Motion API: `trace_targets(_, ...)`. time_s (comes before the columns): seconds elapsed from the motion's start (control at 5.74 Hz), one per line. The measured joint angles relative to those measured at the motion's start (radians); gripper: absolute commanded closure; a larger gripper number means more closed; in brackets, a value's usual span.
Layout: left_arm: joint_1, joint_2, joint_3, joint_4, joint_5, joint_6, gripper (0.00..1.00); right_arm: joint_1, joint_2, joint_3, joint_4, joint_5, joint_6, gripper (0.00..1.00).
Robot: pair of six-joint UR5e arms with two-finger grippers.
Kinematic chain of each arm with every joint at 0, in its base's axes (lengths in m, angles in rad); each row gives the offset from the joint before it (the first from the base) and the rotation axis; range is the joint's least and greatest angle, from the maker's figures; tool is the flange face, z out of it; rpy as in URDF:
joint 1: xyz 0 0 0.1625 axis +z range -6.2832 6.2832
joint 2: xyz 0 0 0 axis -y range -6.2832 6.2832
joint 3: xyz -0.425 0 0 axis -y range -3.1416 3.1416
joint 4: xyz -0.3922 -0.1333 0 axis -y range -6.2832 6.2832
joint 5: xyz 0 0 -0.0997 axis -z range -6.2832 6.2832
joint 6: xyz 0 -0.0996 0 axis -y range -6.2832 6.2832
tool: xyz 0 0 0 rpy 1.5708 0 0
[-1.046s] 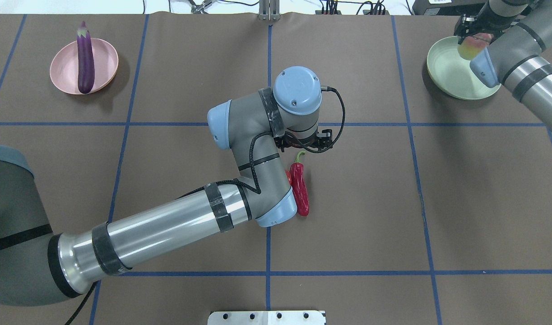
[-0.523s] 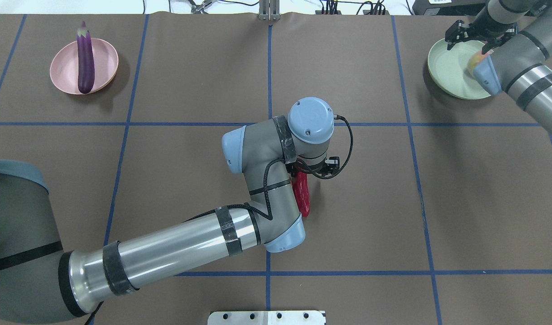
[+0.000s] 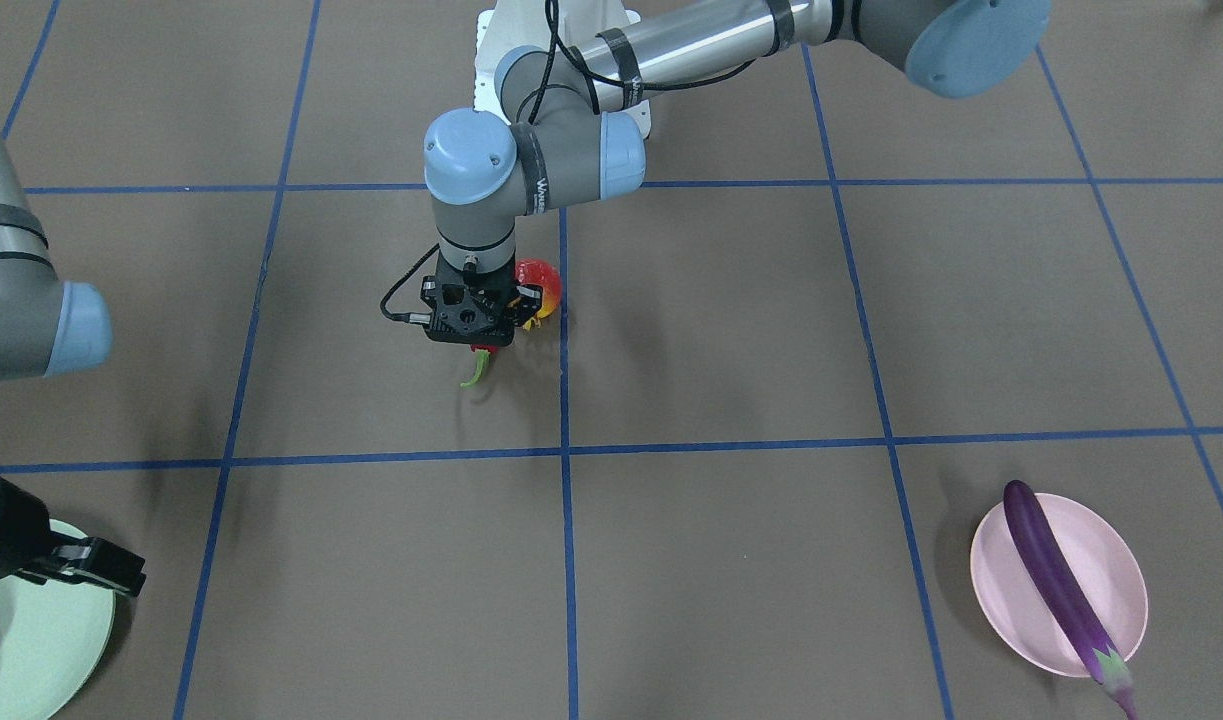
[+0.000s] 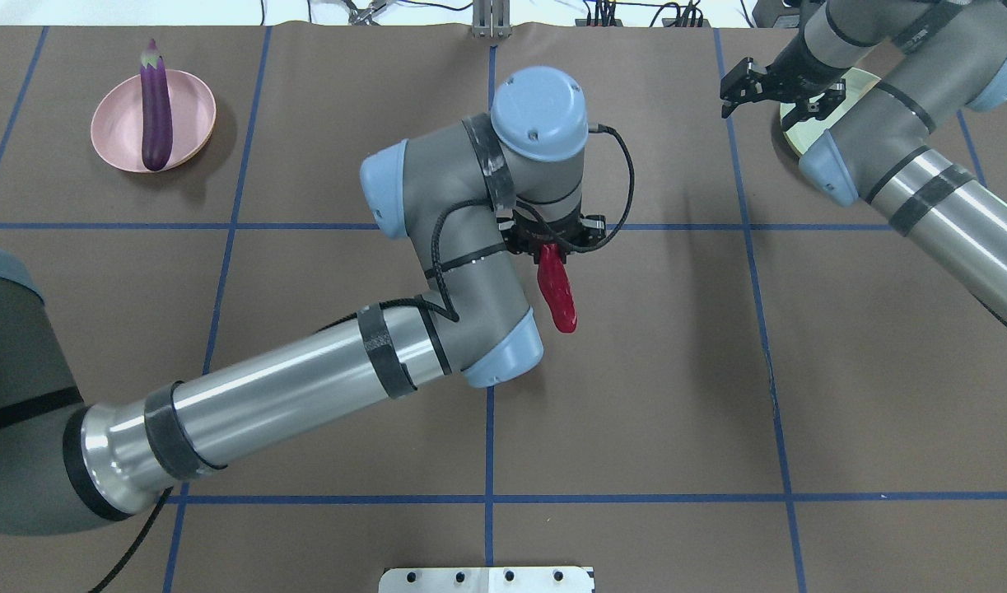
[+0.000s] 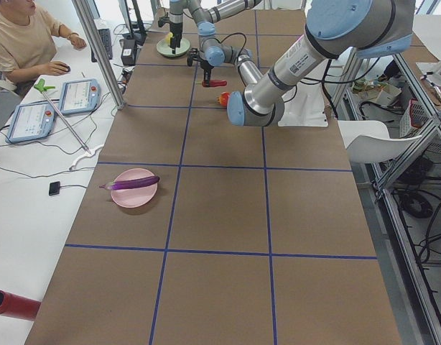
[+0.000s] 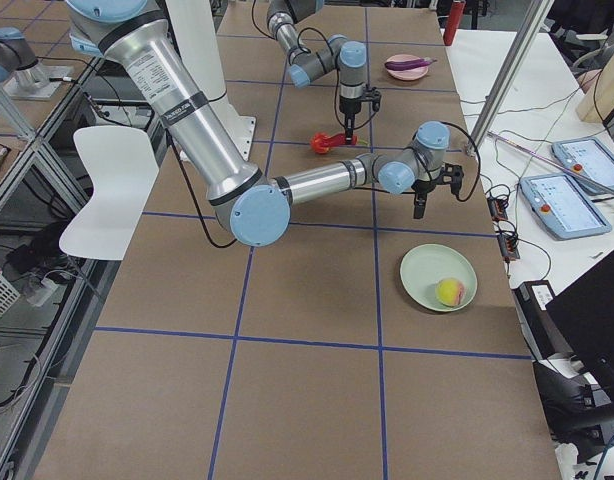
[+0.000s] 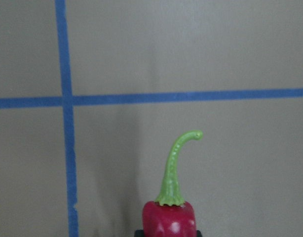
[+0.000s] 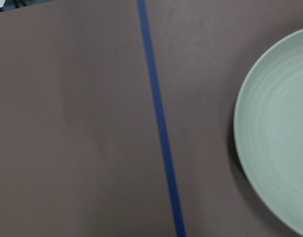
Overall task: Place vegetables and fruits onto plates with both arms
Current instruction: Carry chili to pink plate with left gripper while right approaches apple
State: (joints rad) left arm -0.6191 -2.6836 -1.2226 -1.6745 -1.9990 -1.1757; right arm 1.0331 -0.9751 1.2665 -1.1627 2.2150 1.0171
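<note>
Our left gripper [image 4: 550,244] is clamped on the chili pepper [image 4: 557,290] near its stem end. The glossy dark red body slants away beneath it, and the curved green stem pokes out the other side. The red-orange fruit [image 3: 540,283] sits on the tabletop [image 4: 676,371] just beside the pepper. Our right gripper [image 4: 773,99] hangs spread and empty by the rim of the mint green plate [image 6: 422,268], where the pink-yellow peach [image 6: 449,291] rests. The long purple eggplant [image 4: 156,103] lies across the pink plate [image 4: 114,132].
</note>
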Motion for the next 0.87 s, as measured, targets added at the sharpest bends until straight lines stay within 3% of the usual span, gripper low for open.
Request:
trace_targets(0.35, -0.179, 0.094, -0.062, 0.014, -0.133, 0.143, 1.00, -0.153, -0.025, 0.152, 0.002, -0.049, 0.234, 0.00)
trace_targets(0.52, -0.273, 0.184, -0.087, 0.014, -0.187, 0.272, 1.00, -0.265, -0.026, 0.226, 0.002, -0.128, 0.362, 0.00)
trace_targets(0.87, -0.440, 0.289, -0.013, 0.012, -0.255, 0.457, 1.00, -0.411, -0.014, 0.310, -0.002, -0.222, 0.515, 0.00)
